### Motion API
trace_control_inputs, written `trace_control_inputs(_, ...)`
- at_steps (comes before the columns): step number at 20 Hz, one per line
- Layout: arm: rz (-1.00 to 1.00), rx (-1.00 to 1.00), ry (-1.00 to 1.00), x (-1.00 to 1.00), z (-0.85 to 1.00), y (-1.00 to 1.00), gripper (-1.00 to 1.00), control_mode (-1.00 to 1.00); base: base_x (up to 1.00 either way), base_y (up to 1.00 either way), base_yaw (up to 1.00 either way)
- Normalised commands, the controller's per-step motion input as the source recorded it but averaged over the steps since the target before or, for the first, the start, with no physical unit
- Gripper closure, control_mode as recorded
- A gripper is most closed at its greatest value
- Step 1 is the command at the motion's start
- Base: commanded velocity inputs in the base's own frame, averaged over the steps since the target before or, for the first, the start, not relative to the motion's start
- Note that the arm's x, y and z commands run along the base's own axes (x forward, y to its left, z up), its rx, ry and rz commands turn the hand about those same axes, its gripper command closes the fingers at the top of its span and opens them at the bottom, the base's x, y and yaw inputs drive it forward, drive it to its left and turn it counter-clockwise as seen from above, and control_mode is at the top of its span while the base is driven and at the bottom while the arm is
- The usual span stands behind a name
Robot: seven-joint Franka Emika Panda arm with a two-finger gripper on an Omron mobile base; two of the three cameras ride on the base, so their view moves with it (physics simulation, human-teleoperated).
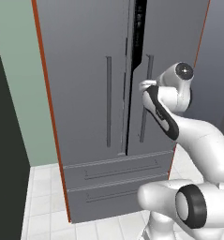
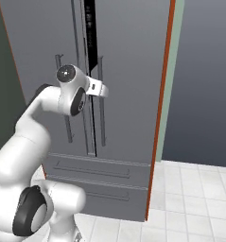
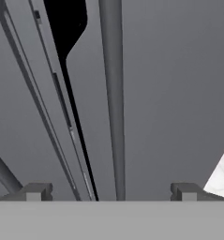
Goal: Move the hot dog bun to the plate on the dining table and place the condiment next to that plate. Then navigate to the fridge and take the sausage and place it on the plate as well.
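Observation:
The tall dark grey fridge (image 1: pixel 85 93) (image 2: pixel 128 71) fills the scene ahead. Its right door is shut, and a black strip (image 1: pixel 139 23) (image 2: pixel 89 23) (image 3: pixel 66 23) shows between the two doors. My hand (image 1: pixel 148 85) (image 2: pixel 98 89) is in front of the right door's long thin handle (image 1: pixel 145 108) (image 2: pixel 102 118), still short of it. In the hand view that handle (image 3: pixel 114 93) runs straight down between the fingertips. My gripper (image 3: pixel 111 191) is open, holding nothing. The hot dog bun, plate, dining table, condiment and sausage are out of view.
The left door's handle (image 1: pixel 108 101) (image 2: pixel 66 118) hangs beside the black strip. Two drawers (image 1: pixel 118 171) (image 2: pixel 100 175) sit under the doors. White tiled floor (image 1: pixel 43 201) (image 2: pixel 195 198) lies on both sides. A pale green wall (image 1: pixel 19 70) is to the left and a dark grey panel (image 2: pixel 204 71) to the right.

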Motion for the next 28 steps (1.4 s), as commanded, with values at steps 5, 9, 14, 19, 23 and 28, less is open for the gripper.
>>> trace_control_inputs(5, 0.0, 0.0, 0.0, 0.46, 0.0, 0.0, -1.0, -1.0, 0.0, 0.0, 0.0)
trace_control_inputs(9, 0.0, 0.0, -0.02, 0.44, -0.01, -0.01, -1.0, -1.0, 0.0, 0.0, 0.0)
trace_control_inputs(14, 0.0, 0.0, 0.0, 0.42, -0.02, -0.09, -1.0, -1.0, 0.0, 0.0, 0.0)
trace_control_inputs(19, 0.0, 0.0, -0.02, 0.4, -0.08, -0.08, -1.0, -1.0, 0.0, 0.0, 0.0)
trace_control_inputs(23, 0.0, 0.0, -0.04, 0.37, -0.15, -0.1, -1.0, -1.0, 0.0, 0.0, 0.0)
trace_control_inputs(28, 0.0, 0.0, -0.03, 0.35, -0.12, -0.09, -1.0, -1.0, 0.0, 0.0, 0.0)
